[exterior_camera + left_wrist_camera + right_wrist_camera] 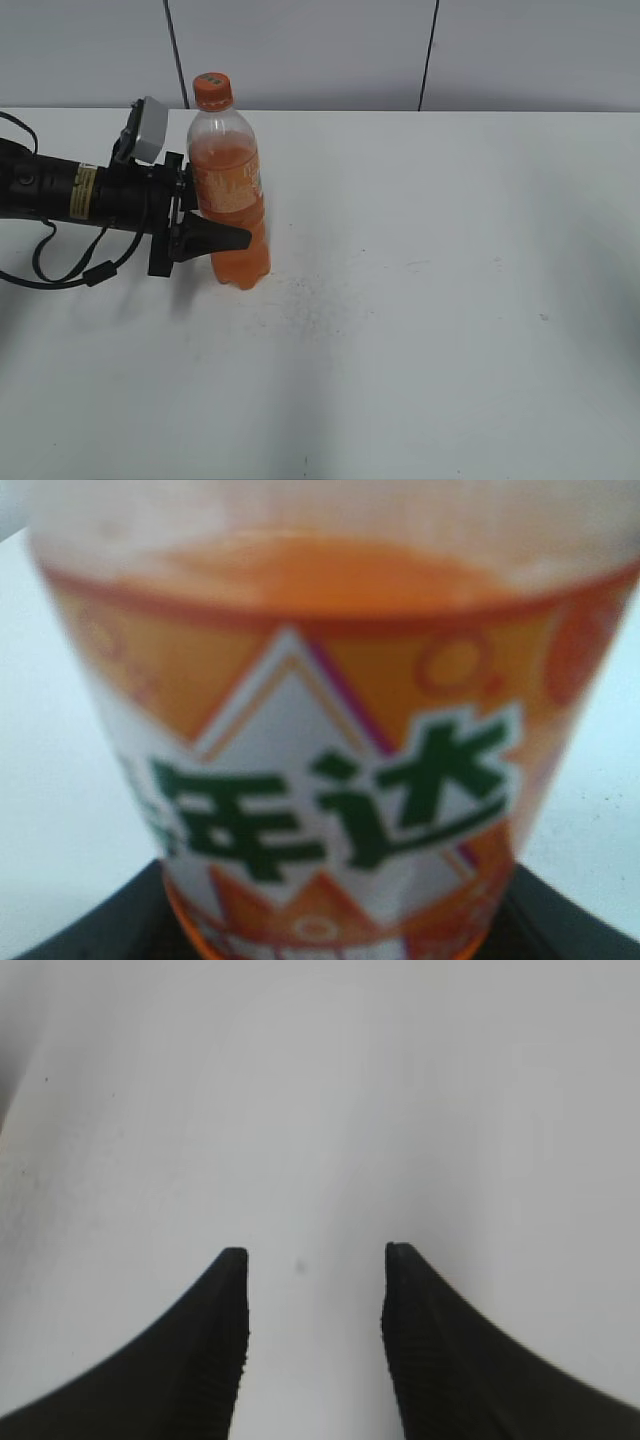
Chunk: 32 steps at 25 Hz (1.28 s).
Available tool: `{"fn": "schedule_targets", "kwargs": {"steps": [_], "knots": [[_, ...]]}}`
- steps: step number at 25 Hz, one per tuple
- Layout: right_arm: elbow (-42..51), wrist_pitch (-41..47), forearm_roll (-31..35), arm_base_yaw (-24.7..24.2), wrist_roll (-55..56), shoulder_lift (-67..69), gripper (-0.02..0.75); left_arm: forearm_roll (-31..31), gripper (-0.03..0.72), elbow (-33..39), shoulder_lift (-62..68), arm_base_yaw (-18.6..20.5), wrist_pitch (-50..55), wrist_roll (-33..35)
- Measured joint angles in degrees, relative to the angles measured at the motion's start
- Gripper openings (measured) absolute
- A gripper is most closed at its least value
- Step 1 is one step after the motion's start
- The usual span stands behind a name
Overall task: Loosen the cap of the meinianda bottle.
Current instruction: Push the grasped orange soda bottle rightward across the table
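The meinianda bottle (pixel 231 190) stands upright on the white counter (pixel 420 300), left of centre, with the cap (pixel 213 90) sitting on its neck. The left end effector (pixel 222 225) reaches in from the left and pinches the bottle at its labelled waist; the left wrist view is blurred, so the far finger's contact seems likely rather than certain. The right end effector (pixel 310 1260) hangs spread apart over bare counter, holding nothing.
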Motion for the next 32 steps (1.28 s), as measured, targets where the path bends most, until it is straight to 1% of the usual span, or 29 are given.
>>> {"fn": "schedule_targets", "kwargs": {"steps": [3,10,12,15,17,21,27,29,32], "knots": [[-6.3,-0.5,0.0,0.0,0.0,7.7,0.330,0.3,0.398,0.0,0.0,0.0,-0.6,0.0],[-27.2,13.1,0.0,0.0,-1.3,26.9,0.323,0.5,0.398,0.0,0.0,-0.3,-1.3,-0.2],[-32.8,15.7,0.0,0.2,-2.1,30.4,0.323,-1.1,0.398,0.0,0.2,-1.1,-0.9,-0.3],[-40.0,16.5,-0.4,1.6,-2.5,34.2,0.323,-3.8,0.398,0.0,0.6,-3.8,-0.1,-0.4],[-42.9,16.7,-0.4,3.6,-2.6,36.2,0.323,-5.3,0.398,0.0,0.6,-6.2,1.4,-0.5],[-46.5,16.8,-0.2,9.3,-2.8,39.8,0.323,-9.0,0.398,0.1,0.6,-10.8,4.1,0.3],[-47.4,16.8,2.6,17.1,-2.5,44.6,0.323,-12.9,0.398,0.0,0.5,-16.5,8.2,1.2],[-47.4,16.9,3.7,19.6,-1.9,45.5,0.323,-13.7,0.398,0.0,0.4,-17.7,9.2,1.2],[-47.5,17.0,4.4,22.3,-0.1,46.7,0.323,-14.1,0.398,0.0,0.3,-18.4,9.6,1.4]]}}
